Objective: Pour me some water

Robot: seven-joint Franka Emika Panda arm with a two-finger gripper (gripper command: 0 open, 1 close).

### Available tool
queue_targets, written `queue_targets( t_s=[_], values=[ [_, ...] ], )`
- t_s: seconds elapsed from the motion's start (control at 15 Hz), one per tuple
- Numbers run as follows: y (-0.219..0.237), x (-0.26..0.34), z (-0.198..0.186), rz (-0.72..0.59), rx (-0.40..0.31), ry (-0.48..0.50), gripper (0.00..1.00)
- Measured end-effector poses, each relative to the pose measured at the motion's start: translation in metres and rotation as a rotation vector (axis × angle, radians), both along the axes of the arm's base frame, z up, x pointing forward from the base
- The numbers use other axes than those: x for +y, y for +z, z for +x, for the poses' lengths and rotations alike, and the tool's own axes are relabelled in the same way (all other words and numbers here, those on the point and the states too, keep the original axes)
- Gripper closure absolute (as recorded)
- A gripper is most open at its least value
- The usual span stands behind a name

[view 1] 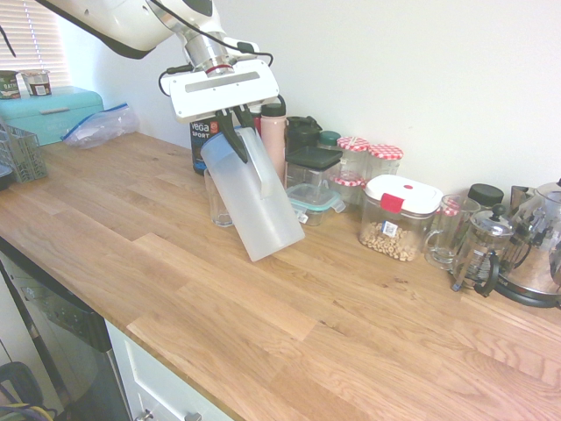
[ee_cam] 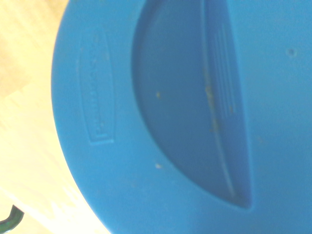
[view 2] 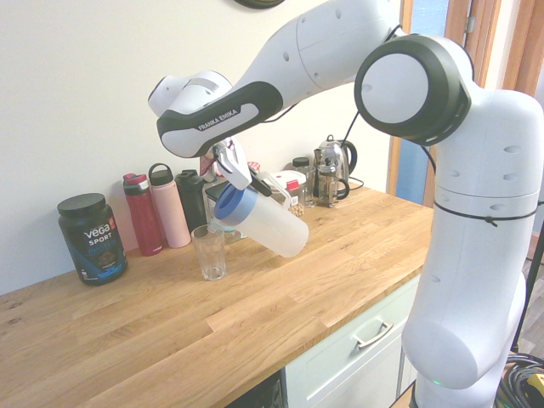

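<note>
A translucent plastic pitcher (view 1: 263, 206) with a blue lid (view 2: 229, 206) hangs tilted above the wooden counter, its lid end lowered toward a clear drinking glass (view 2: 209, 252). My gripper (view 1: 238, 140) is shut on the pitcher's handle near the top. In the first exterior view the glass (view 1: 216, 203) stands just behind the pitcher and is partly hidden by it. The blue lid (ee_cam: 170, 122) fills the wrist view. No stream of water shows.
Behind the glass stand a black Vega tub (view 2: 92, 238), a red bottle (view 2: 143, 212) and a pink bottle (view 2: 170, 206). Food jars (view 1: 399, 215), a French press (view 1: 478, 250) and a kettle (view 1: 539, 254) line the wall. A teal bread box (view 1: 53, 110) sits far along it.
</note>
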State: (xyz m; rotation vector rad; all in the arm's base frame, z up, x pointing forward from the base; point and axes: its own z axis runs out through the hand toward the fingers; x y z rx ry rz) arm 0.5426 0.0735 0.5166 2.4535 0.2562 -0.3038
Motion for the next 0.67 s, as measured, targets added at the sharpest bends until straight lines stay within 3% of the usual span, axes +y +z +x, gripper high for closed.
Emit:
queue_targets(
  t_s=[0.67],
  values=[
    [-0.01, 0.001, 0.018, -0.063, 0.004, -0.016, 1.0]
  ],
)
